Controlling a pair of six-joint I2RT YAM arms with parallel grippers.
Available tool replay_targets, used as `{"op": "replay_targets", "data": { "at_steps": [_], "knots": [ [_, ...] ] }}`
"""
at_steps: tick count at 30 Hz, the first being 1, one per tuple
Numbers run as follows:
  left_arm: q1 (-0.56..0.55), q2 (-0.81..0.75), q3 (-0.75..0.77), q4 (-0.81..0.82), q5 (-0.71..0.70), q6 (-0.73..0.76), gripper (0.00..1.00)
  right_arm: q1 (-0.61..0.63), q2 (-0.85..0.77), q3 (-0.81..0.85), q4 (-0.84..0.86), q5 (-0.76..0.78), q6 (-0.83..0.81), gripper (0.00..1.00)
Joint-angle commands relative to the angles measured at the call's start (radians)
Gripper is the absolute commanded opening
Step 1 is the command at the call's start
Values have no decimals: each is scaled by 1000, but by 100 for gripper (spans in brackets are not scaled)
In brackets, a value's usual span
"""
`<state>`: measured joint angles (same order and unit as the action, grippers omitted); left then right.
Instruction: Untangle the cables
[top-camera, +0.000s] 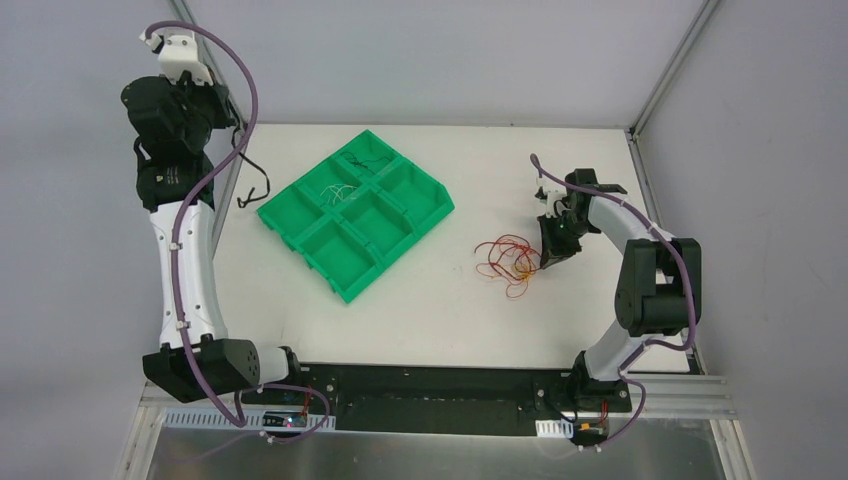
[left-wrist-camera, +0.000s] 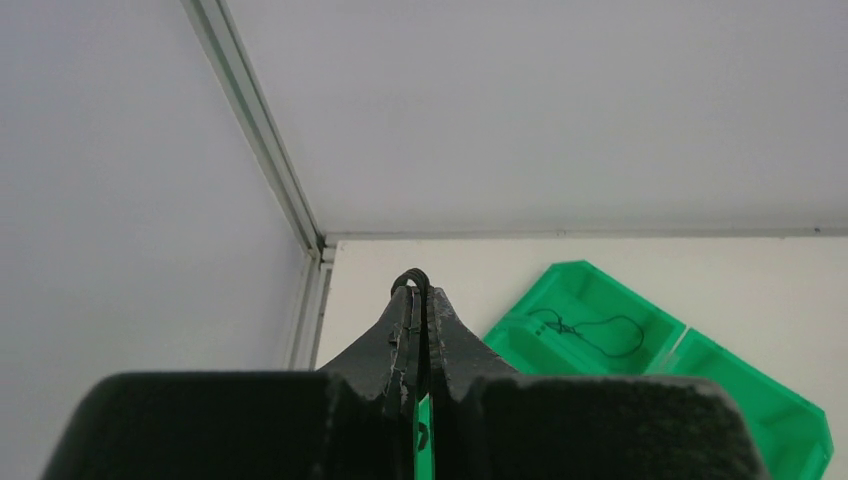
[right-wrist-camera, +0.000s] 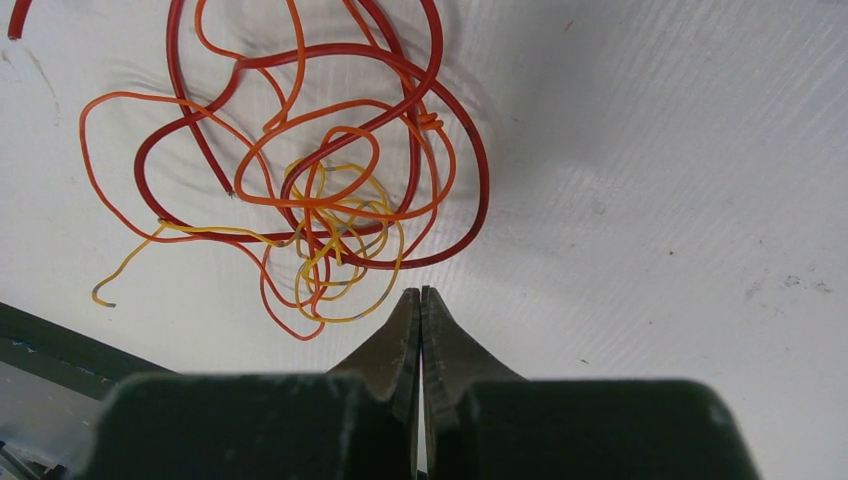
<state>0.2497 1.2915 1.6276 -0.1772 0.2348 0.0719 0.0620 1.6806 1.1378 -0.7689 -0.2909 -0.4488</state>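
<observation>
Cables, red, orange and yellow, lie knotted toward the table's right edge beside my right gripper, closed on nothing, my left gripper pinching a black cable above the far-left corner; shoving in like that could tighten the knot.

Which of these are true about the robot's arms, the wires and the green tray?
1. The left gripper pinches a thin black cable. True.
2. The red, orange and yellow wire tangle lies inside the green plastic tray. False: it lies on the white table, beside the tray.
3. The right gripper is shut, just beside the tangle. True.
4. Every tray compartment is empty. False: one holds a black wire, another white wires.
</observation>
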Motion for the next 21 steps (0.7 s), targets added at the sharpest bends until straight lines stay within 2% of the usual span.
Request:
{"op": "replay_targets", "data": {
  "at_steps": [1,5,8,15,21],
  "knots": [
    [11,-32,-97,26,99,3,0,-7,3,19,-29,-23,-6,0],
    [11,-61,-169,54,211,-32,0,-8,5,13,-29,-24,-5,0],
    [9,-83,-168,85,284,-67,0,-10,7,12,-29,-24,-5,0],
    [10,-73,-24,64,264,-119,0,-10,15,31,-33,-36,6,0],
    [10,-82,0,38,267,-115,0,-10,10,31,-35,-39,7,0]
  ]
}}
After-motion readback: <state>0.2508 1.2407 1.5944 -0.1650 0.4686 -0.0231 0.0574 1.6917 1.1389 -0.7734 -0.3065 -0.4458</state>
